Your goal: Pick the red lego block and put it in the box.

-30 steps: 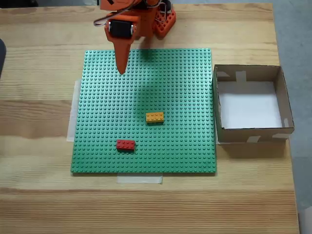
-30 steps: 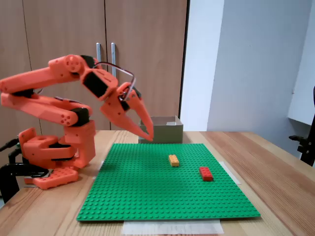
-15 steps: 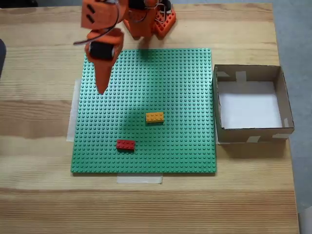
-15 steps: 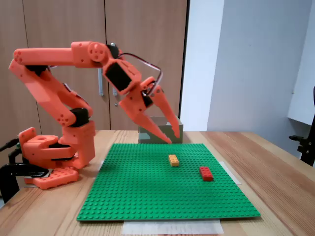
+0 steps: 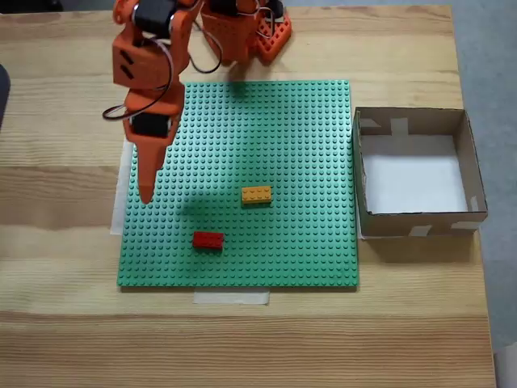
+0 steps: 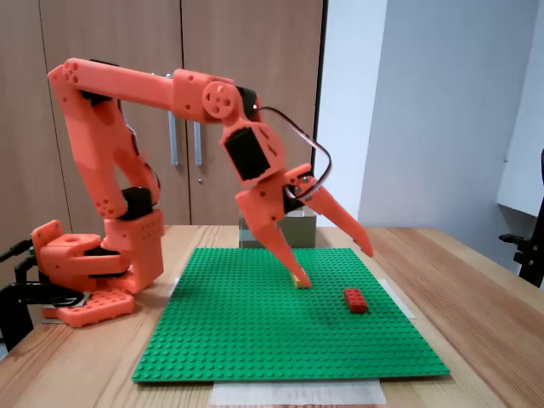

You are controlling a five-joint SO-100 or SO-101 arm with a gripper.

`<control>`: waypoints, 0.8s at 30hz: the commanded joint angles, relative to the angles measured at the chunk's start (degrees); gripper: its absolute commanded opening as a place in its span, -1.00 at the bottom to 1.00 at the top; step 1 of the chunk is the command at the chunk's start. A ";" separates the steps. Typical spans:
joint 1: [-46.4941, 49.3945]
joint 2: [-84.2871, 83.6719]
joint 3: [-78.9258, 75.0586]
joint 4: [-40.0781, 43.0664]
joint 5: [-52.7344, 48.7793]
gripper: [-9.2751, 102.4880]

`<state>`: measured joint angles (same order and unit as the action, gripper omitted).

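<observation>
The wooden counter [image 5: 65, 323] carries a green studded baseplate [image 5: 291, 145] at its middle, with strips of pale tape [image 5: 231, 297] at its edges in the top-down fixed view. In that view the box [image 5: 419, 224] sits at 3 o'clock from the baseplate, just beside its edge, brown walls with pale tape patches around a white bottom; in the side fixed view the box [image 6: 299, 229] stands behind the plate's far edge. The orange arm [image 6: 136, 85] rises from its base [image 6: 85, 272] and reaches out over the plate. Its fingers [image 6: 330, 262] are spread wide apart in the side view, holding nothing, tips above the plate; from above the fingers [image 5: 146, 194] overlap into one taper over the plate's 9 o'clock edge. The yellow-orange brick [image 5: 256, 194] lies near the plate's centre. The red lego block [image 5: 208, 240] lies on the plate at about 7 o'clock from the yellow-orange brick, well apart from the fingers; in the side view the red lego block [image 6: 355, 300] sits at about 4 o'clock from the fingertips.
</observation>
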<state>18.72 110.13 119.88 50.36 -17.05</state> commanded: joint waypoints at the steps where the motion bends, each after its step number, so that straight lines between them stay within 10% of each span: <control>1: 0.44 -1.05 -3.87 0.26 1.32 -0.14; 24: -5.80 -10.63 -9.05 -1.32 2.90 -0.12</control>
<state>14.33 99.67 112.24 49.57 -13.54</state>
